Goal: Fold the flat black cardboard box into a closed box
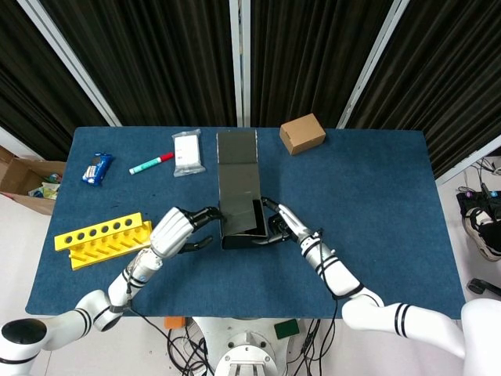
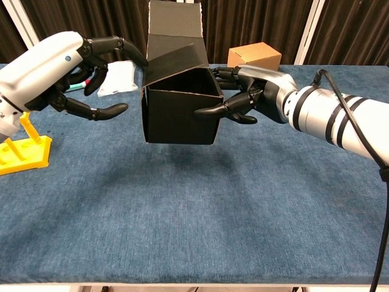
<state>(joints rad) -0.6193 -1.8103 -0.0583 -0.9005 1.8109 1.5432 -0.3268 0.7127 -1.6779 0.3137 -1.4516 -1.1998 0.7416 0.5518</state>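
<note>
I have the black box [image 2: 180, 106] off the blue table [image 2: 194, 201], near its middle, held up in my right hand [image 2: 252, 94], whose fingers [image 2: 214, 111] press against its right wall and front corner. The box stands upright, open at the top, with a side flap [image 2: 176, 64] leaning in over the opening and the long lid panel [image 2: 175, 21] standing up behind it. My left hand [image 2: 58, 73] is just beside the left wall with its fingers spread wide, holding nothing, one fingertip [image 2: 135, 55] at the flap's upper edge. I judge the step in hand is tucking that flap down. To do it well I should keep my right grip firm and square so the walls do not skew, push the flap along its crease with flat fingers rather than a tip, and keep the lid panel free until the flap sits level.
</note>
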